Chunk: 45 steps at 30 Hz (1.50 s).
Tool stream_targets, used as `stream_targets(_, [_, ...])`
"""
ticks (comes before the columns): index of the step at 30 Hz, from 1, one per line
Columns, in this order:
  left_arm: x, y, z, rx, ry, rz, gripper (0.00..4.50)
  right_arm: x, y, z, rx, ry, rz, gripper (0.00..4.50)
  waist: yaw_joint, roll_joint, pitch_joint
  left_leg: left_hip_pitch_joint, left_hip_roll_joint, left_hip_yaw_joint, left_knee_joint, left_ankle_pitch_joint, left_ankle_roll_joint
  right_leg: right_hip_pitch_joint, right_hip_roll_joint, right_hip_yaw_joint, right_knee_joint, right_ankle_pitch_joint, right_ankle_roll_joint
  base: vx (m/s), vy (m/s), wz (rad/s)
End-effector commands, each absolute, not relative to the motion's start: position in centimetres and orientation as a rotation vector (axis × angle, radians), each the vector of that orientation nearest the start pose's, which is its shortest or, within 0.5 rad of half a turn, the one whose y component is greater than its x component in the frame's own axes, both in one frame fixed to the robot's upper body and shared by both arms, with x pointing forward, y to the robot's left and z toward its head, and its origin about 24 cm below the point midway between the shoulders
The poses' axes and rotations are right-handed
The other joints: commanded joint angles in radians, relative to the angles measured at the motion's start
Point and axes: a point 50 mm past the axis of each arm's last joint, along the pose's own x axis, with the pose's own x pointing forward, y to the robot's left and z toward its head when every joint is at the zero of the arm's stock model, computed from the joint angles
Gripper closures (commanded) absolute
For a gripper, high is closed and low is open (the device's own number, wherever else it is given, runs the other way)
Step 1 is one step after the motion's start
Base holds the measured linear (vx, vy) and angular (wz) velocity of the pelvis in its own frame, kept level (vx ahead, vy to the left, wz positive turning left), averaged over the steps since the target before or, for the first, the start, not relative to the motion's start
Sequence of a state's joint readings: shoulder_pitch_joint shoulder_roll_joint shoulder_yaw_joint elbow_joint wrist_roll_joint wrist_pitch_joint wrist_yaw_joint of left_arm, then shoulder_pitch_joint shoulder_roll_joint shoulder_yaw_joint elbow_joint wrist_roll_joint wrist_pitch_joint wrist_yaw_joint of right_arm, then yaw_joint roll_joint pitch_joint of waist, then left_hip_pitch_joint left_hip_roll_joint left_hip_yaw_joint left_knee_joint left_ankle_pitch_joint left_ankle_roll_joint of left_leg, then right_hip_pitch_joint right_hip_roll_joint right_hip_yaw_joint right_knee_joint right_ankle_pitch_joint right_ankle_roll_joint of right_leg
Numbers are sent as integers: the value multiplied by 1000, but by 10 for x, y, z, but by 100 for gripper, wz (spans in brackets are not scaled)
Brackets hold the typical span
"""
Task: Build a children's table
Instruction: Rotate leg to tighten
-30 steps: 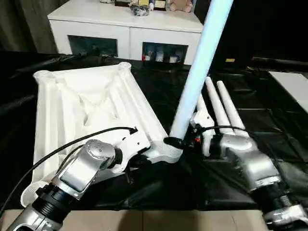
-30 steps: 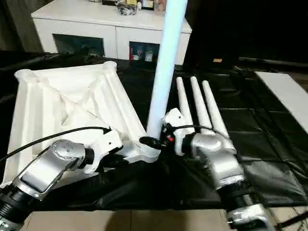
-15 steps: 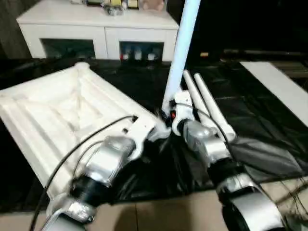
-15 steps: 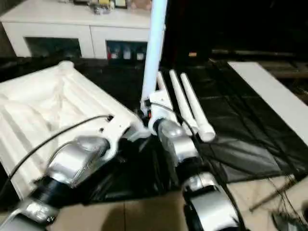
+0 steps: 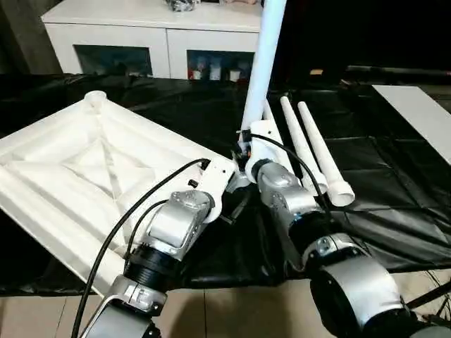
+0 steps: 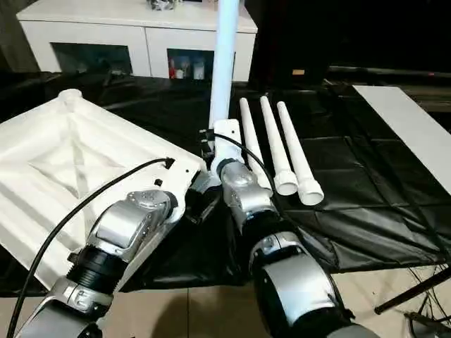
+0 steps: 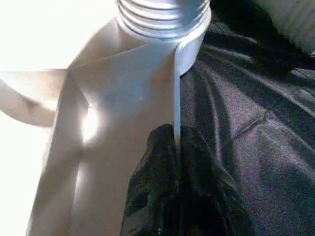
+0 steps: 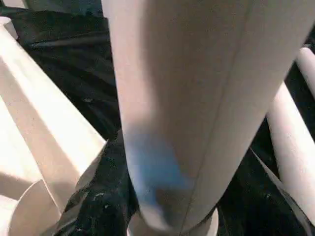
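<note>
Head view, tabletop (image 5: 91,176): you have it lying underside up on the black-covered bench (image 5: 394,169), ribs showing, one rounded corner socket (image 5: 94,98) at its far corner.
Head view, upright leg (image 5: 262,63): white tube standing at the tabletop's near right corner, rising past the top edge.
Head view, spare legs (image 6: 282,151): three white tapered tubes lying side by side on the bench, just right of the upright leg.
Head view, left pincer (image 5: 229,184): at the tabletop's near right corner, below the upright leg's base.
Head view, right pincer (image 5: 248,151): against the foot of the upright leg.
Head view, background: white cabinet (image 5: 151,35) behind the bench; flat white board (image 5: 419,116) far right.
Left wrist view, left pincer: your black fingers (image 7: 197,196) clenched on a thin white edge of the tabletop; threaded leg end (image 7: 162,14) seated in the socket just beyond.
Right wrist view, right pincer: black fingers (image 8: 98,196) either side of the upright leg, grasping it.
</note>
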<state>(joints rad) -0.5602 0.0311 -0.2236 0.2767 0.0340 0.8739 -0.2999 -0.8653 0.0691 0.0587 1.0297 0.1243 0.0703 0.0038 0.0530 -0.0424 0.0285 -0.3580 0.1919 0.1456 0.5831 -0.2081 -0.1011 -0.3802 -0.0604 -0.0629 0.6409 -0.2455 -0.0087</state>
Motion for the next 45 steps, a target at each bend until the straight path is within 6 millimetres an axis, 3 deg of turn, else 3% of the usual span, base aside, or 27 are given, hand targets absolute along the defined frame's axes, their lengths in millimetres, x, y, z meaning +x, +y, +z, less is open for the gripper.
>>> stream_targets(1, [333, 60, 88, 208, 482, -545, 450, 340, -76, -13, -67, 623, 193, 264, -1, 12, -26, -3, 37, -4, -87, -252, -24, 25, -79, 58, -109, -223, -125, 0, 0, 0])
stream_targets(6, [333, 62, 88, 226, 466, -570, 450, 343, -71, -8, -51, 583, 235, 264, -2, 15, -28, -1, 38, -3, -89, -243, -23, 25, -79, 57, -110, -211, -131, 0, 0, 0])
stream_targets(8, [332, 63, 87, 228, 465, -580, 450, 346, -67, -2, -6, 552, 269, 208, -2, 15, -31, -1, 39, -2, -88, -219, -18, 29, -78, 57, -107, -163, -139, 0, 0, 0])
stream_targets(10, [331, 65, 86, 237, 463, -587, 450, 349, -66, 2, -32, 525, 295, 208, -2, 16, -29, -4, 39, 0, -88, -200, -12, 31, -79, 56, -106, -143, -146, 0, 0, 0])
stream_targets(16, [332, 72, 87, 258, 448, -600, 450, 361, -66, 24, -6, 412, 359, 143, 1, 17, -36, -4, 37, 7, -78, -109, 14, 41, -78, 55, -89, 13, -191, 0, 0, 0])
stream_targets(21, [331, 77, 87, 272, 443, -611, 450, 367, -67, 38, -10, 337, 415, 99, 4, 21, -41, -4, 37, 11, -69, -35, 50, 47, -78, 54, -77, 137, -230, 0, 0, 0])
stream_targets(24, [330, 83, 87, 302, 432, -650, 450, 370, -70, 52, -10, 262, 503, 74, 8, 16, -52, -14, 28, 14, -51, 99, 118, 54, -71, 52, -55, 360, -258, 0, 0, 0])
stream_targets(27, [328, 89, 84, 339, 438, -697, 450, 368, -74, 60, -21, 212, 584, 45, 9, 16, -51, -12, 31, 17, -48, 103, 161, 51, -71, 50, -53, 379, -277, 0, 0, 0])
stream_targets(29, [326, 93, 83, 348, 447, -722, 450, 366, -77, 63, -34, 189, 625, 35, 11, 17, -51, -11, 35, 17, -48, 98, 169, 50, -73, 49, -54, 356, -289, 0, 0, 0])
stream_targets(33, [321, 104, 81, 389, 457, -818, 450, 356, -92, 72, -80, 145, 717, 7, 19, 19, -50, -6, 40, 18, -45, 99, 166, 47, -70, 48, -53, 327, -283, 0, 0, 0])
stream_targets(37, [313, 115, 84, 456, 421, -967, 450, 338, -109, 81, -109, 138, 856, 7, 28, 23, -46, -3, 43, 20, -49, 50, 127, 45, -68, 49, -57, 267, -265, 0, 0, 0])
stream_targets(41, [291, 121, 85, 541, 407, -1221, 450, 316, -132, 76, -216, 222, 1032, 7, 41, 27, -45, 4, 46, 25, -50, 3, 90, 39, -67, 51, -59, 225, -251, 0, 0, 0])
stream_targets(45, [284, 123, 86, 549, 414, -1296, 450, 306, -143, 73, -210, 268, 1087, 7, 48, 25, -43, 1, 45, 27, -52, -16, 74, 40, -66, 52, -59, 209, -248, 0, 0, 0])
